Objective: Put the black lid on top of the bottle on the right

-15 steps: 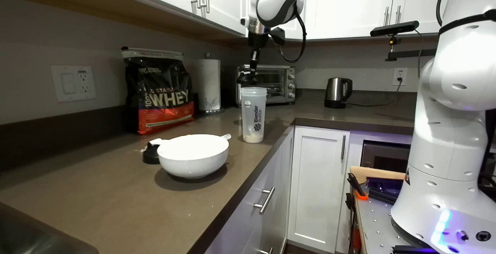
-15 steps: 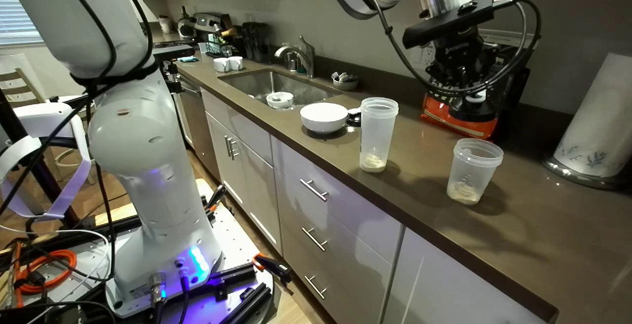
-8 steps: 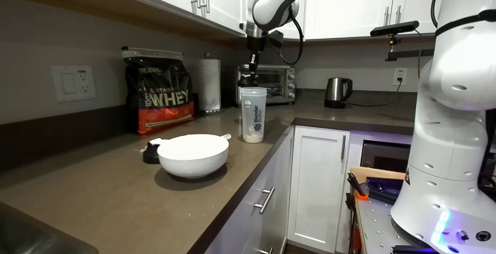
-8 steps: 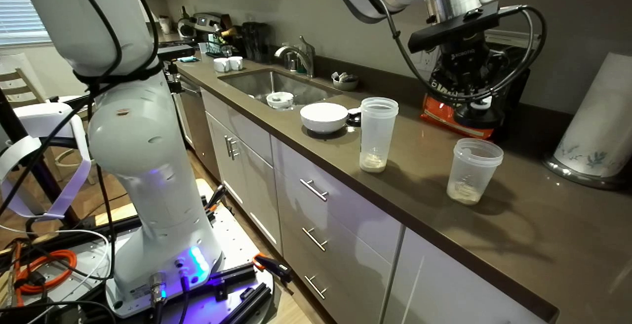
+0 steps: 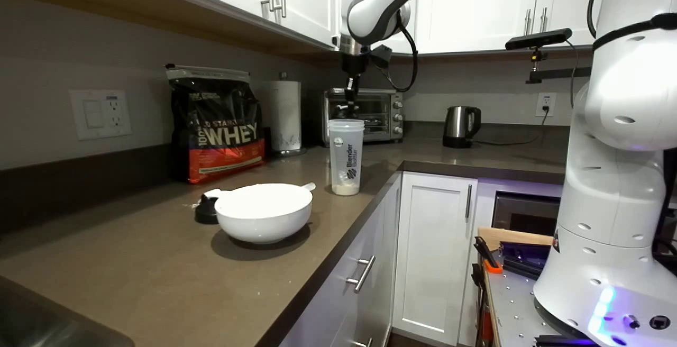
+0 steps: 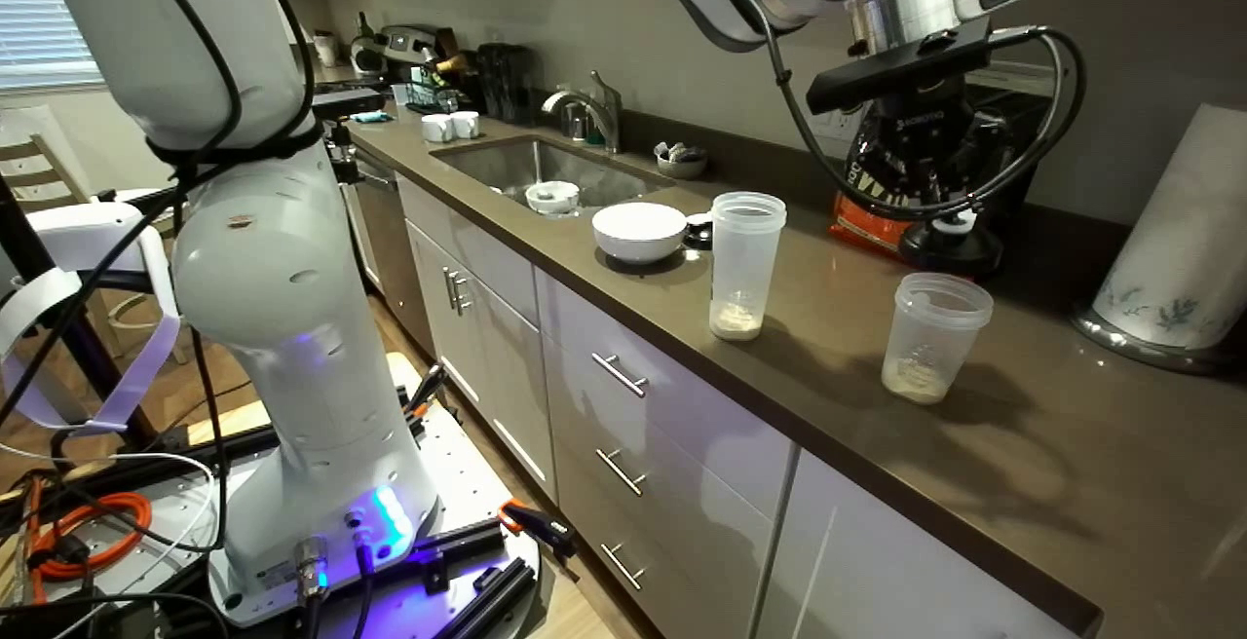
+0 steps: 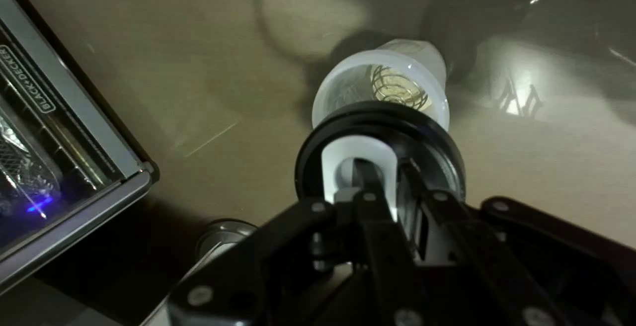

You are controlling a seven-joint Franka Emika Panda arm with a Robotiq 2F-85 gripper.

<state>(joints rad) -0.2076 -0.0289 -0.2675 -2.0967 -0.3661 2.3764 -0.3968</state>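
It's a narrow pinch from the hand (image 7: 388, 172), fingers nearly together and gripping the white loop (image 7: 360, 146) on top of the black lid (image 6: 950, 251)! That lid hangs roughly level just above the short bottle (image 6: 930, 339), the right-hand one of the pair in an exterior view. From the wrist view it overlaps only part of the bottle's mouth, with a wire ball (image 7: 397, 90) and pale powder (image 6: 918, 382) showing inside; whether lid and rim touch, I cannot tell. Both bottles stand upright on the tabletop (image 6: 1091, 454). The tall bottle (image 6: 745, 264), open-topped, sits well apart from the short one, near the white bowl (image 6: 638, 247). Back against the wall, the whey bag (image 5: 219, 130) stands beside the paper towel roll (image 5: 285, 114).
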